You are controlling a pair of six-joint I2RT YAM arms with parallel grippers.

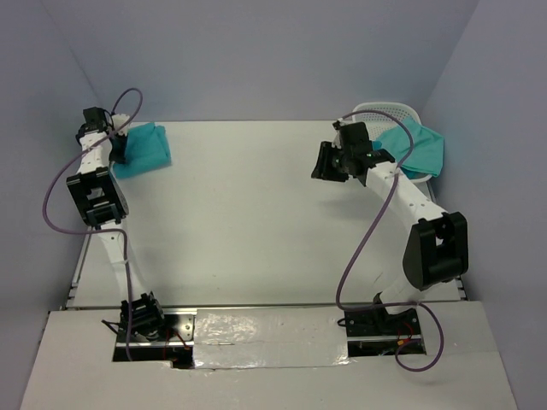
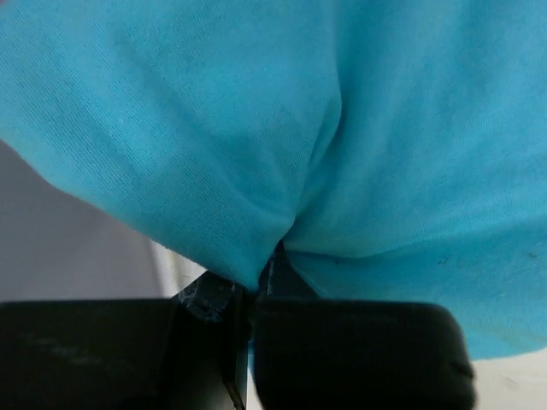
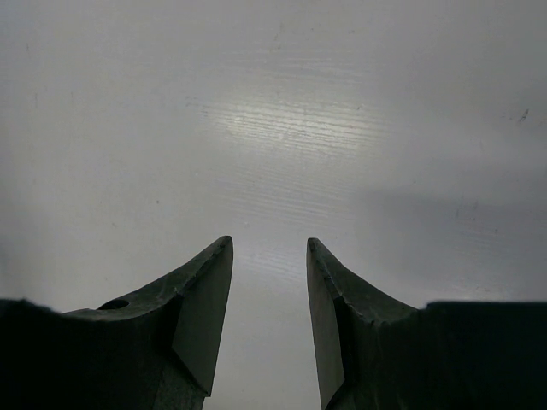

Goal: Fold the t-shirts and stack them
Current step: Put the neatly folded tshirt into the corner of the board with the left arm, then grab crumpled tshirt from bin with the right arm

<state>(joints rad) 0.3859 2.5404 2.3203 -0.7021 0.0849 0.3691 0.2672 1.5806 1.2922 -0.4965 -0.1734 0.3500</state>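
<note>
A folded teal t-shirt [image 1: 147, 147] lies at the table's far left corner. My left gripper [image 1: 118, 149] is at its left edge. In the left wrist view the turquoise cloth [image 2: 359, 128] fills the frame, and the left gripper [image 2: 256, 286] is shut on a pinched fold of it. A second teal t-shirt [image 1: 420, 147] hangs out of the basket at the far right. My right gripper [image 1: 328, 162] hovers left of that basket over bare table. The right wrist view shows the right gripper [image 3: 269, 248] open, with nothing between its fingers.
The white lattice basket [image 1: 389, 110] stands at the back right corner against the wall. Blue-grey walls close in the table on three sides. Purple cables loop beside both arms. White tabletop [image 1: 248, 213] spreads between the arms.
</note>
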